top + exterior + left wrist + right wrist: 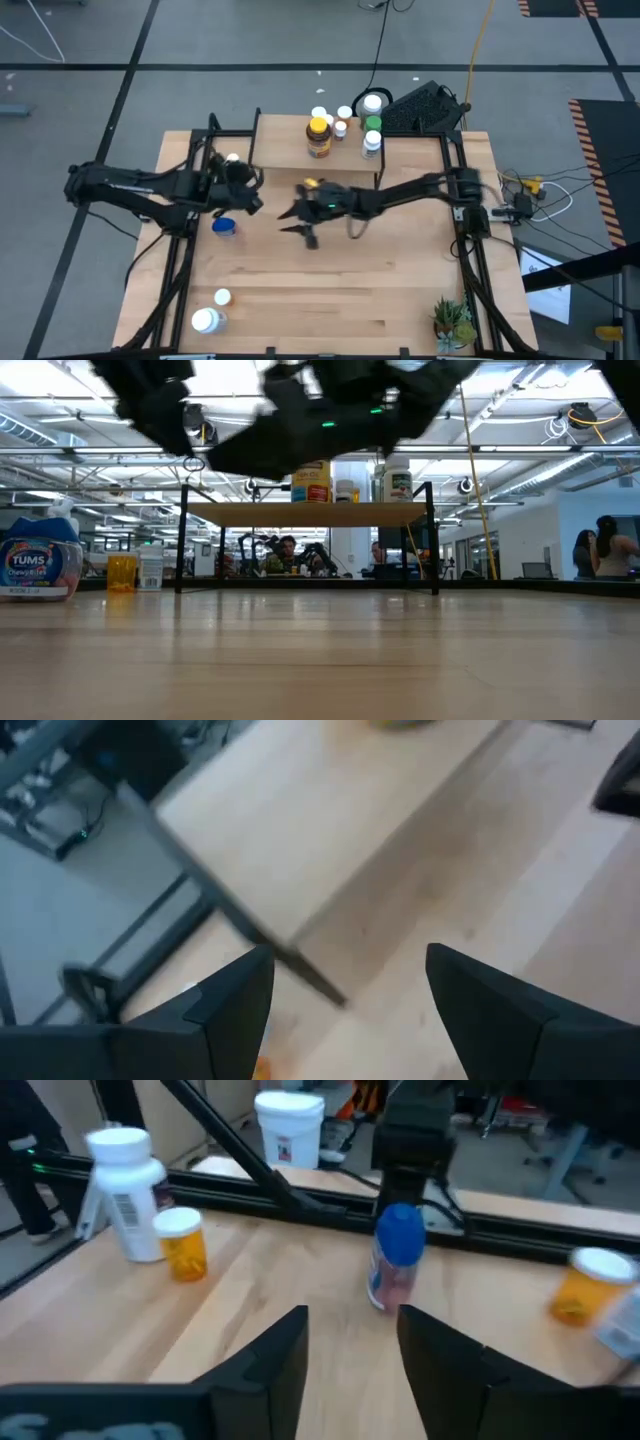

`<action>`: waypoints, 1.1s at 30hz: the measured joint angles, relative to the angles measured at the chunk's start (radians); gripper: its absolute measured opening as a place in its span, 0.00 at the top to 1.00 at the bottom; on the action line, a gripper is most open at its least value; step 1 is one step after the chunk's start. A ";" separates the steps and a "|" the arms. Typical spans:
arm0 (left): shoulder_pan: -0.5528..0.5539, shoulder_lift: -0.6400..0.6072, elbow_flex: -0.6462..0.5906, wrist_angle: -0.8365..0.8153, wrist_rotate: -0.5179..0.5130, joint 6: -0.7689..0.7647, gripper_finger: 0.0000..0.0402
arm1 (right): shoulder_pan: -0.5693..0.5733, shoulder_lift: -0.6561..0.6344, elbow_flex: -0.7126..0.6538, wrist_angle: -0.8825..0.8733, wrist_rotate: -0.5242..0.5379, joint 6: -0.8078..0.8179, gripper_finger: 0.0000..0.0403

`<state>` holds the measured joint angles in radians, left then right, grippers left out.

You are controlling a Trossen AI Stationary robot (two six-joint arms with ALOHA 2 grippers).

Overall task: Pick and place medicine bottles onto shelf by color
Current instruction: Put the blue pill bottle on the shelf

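- Grey concrete floor [90, 290] crossed by dark tape lines around the light-wood counter [330, 290].
- Bright ceiling strip lights [560, 405] overhead.
- People seated at far desks [290, 555].

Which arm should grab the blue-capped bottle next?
Probably the right. Its claw is open and points at the blue-capped bottle, which stands between its fingers' line. The left claw, also open, faces the shelf instead.

Bottles [319, 137] upright on shelf [290, 150]; others on tabletop
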<state>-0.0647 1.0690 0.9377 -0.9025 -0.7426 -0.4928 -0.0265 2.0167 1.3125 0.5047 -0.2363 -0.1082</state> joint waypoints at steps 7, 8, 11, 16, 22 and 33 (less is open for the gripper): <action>-0.091 -0.131 -0.152 -0.125 -0.025 -0.190 0.34 | -0.013 0.314 0.464 -0.183 -0.004 0.009 0.46; -0.091 -0.146 -0.162 -0.151 -0.026 -0.199 0.34 | -0.016 0.352 0.522 -0.200 -0.005 0.016 0.43; -0.088 -0.192 -0.168 -0.235 -0.026 -0.247 0.34 | -0.027 0.453 0.684 -0.232 -0.005 0.056 0.34; -0.095 -0.256 -0.158 -0.338 0.005 -0.367 0.34 | -0.048 0.599 0.888 -0.269 -0.008 0.105 0.21; -0.133 -0.279 -0.158 -0.351 0.060 -0.463 0.34 | -0.048 0.709 1.044 -0.270 -0.058 0.122 0.15; -0.173 -0.276 -0.158 -0.350 0.088 -0.574 0.34 | -0.028 0.717 1.035 -0.184 -0.057 0.056 0.14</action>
<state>-0.2379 0.7929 0.7799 -1.2530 -0.6548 -1.0668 -0.0547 2.7335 2.3474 0.3204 -0.2932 -0.0524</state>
